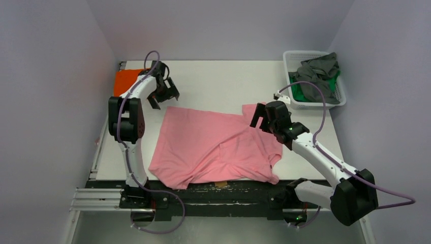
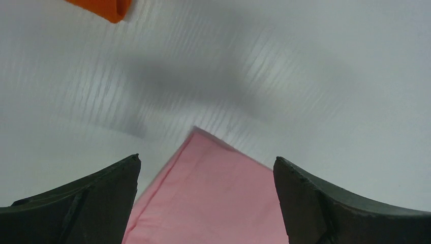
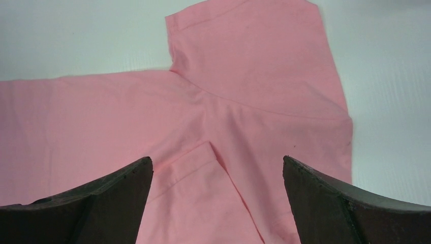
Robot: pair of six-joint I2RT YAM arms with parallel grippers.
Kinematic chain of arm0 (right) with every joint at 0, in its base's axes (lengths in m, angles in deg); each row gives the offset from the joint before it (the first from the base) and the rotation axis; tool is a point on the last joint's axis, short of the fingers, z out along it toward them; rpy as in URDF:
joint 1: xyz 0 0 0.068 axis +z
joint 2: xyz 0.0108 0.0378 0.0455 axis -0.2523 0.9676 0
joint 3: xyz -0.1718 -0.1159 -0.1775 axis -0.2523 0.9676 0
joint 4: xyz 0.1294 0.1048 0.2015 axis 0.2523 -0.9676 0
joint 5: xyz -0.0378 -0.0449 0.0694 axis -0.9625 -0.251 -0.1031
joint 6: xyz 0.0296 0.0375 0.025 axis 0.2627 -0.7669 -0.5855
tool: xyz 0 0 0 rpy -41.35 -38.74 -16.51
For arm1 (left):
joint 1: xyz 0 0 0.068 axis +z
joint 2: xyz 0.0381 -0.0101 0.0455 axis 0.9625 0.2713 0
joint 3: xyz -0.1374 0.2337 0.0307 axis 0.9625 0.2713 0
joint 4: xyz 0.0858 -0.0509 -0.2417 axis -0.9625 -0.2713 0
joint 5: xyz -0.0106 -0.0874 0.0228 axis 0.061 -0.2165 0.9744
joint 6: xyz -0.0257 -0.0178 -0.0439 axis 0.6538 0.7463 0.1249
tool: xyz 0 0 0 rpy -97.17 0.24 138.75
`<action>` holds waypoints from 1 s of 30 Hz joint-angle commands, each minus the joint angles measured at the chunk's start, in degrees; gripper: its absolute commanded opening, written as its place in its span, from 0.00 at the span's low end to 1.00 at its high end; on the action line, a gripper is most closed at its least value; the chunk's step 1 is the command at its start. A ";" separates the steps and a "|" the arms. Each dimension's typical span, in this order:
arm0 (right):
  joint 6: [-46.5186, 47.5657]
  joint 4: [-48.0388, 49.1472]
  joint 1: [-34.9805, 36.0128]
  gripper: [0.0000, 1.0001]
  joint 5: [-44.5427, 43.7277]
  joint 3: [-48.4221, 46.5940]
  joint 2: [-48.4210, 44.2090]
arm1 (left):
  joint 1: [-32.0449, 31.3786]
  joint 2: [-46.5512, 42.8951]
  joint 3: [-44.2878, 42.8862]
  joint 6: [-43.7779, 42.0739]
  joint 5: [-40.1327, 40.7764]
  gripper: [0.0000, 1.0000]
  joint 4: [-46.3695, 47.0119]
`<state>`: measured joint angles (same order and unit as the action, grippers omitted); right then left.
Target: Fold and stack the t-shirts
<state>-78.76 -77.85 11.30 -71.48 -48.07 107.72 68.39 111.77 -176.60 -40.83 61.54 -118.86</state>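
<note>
A light pink t-shirt (image 1: 213,147) lies partly folded in the middle of the table, one flap (image 3: 198,193) turned over its body and a sleeve (image 3: 254,51) lying flat. My left gripper (image 1: 165,99) hovers open just above the shirt's far left corner (image 2: 213,193), nothing between its fingers (image 2: 91,203). My right gripper (image 1: 260,119) hangs open over the shirt's far right sleeve, its fingers (image 3: 330,203) apart and holding nothing. A folded bright orange t-shirt (image 1: 127,81) lies at the far left; its edge (image 2: 104,7) shows in the left wrist view.
A white basket (image 1: 339,99) at the far right corner holds a crumpled grey shirt (image 1: 317,68) over a green one (image 1: 300,91). Purple walls close in the table on three sides. A black rail (image 1: 218,195) runs along the near edge.
</note>
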 commanded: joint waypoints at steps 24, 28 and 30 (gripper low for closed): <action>5.27 13.96 0.32 0.91 19.55 2.85 6.27 | 0.60 4.74 -5.71 0.24 -8.79 1.00 -0.96; 2.33 10.91 0.93 0.91 16.00 1.61 15.32 | 0.60 3.72 -4.95 1.94 -7.96 1.00 -1.21; 0.57 10.93 0.66 0.91 14.86 2.65 18.31 | 0.47 3.15 -4.68 2.83 -7.68 1.00 -1.38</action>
<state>-75.67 -67.80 12.15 -57.34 -45.73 122.14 68.94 117.45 -180.43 -40.26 52.55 -119.64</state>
